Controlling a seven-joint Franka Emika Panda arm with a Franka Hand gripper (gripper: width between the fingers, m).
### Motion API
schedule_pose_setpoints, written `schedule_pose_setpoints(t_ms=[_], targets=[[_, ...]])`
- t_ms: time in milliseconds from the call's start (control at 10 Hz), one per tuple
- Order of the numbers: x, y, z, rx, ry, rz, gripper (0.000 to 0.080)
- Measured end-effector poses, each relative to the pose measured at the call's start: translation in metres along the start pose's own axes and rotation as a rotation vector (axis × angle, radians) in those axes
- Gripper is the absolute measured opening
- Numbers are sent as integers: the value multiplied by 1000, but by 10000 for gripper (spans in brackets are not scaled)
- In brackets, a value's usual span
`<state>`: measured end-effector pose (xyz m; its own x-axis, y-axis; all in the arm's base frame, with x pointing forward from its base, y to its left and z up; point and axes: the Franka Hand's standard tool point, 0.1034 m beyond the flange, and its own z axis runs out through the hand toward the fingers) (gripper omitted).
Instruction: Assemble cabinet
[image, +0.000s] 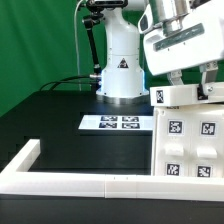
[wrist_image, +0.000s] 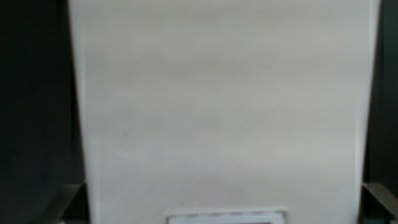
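The cabinet (image: 188, 142) is a large white box at the exterior view's right, with several black-and-white markers on the face turned to the camera. My gripper (image: 192, 82) hangs right over its far end. Its fingers straddle a flat white cabinet piece (image: 186, 97) with a marker on its end, held at the cabinet's top edge. In the wrist view this white piece (wrist_image: 217, 100) fills nearly the whole picture. A marker edge (wrist_image: 228, 215) shows between the dark fingertips (wrist_image: 68, 203), which lie against both sides of the piece.
The marker board (image: 114, 123) lies flat in front of the robot base (image: 120, 75). A low white border frame (image: 60, 182) runs along the front and up the exterior view's left. Cables trail at the back left by a green backdrop.
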<state>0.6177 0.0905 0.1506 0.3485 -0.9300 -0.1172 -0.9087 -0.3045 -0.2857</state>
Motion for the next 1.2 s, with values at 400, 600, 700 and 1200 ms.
schedule_pose_setpoints(t_ms=[400,600,700,1200], targets=[[-2,0,0,9,-20,237,553],[-6,0,0,12,-37,450,553],[-7,0,0,10,-50,546,553],[0,4,1,6,-80,775,548]])
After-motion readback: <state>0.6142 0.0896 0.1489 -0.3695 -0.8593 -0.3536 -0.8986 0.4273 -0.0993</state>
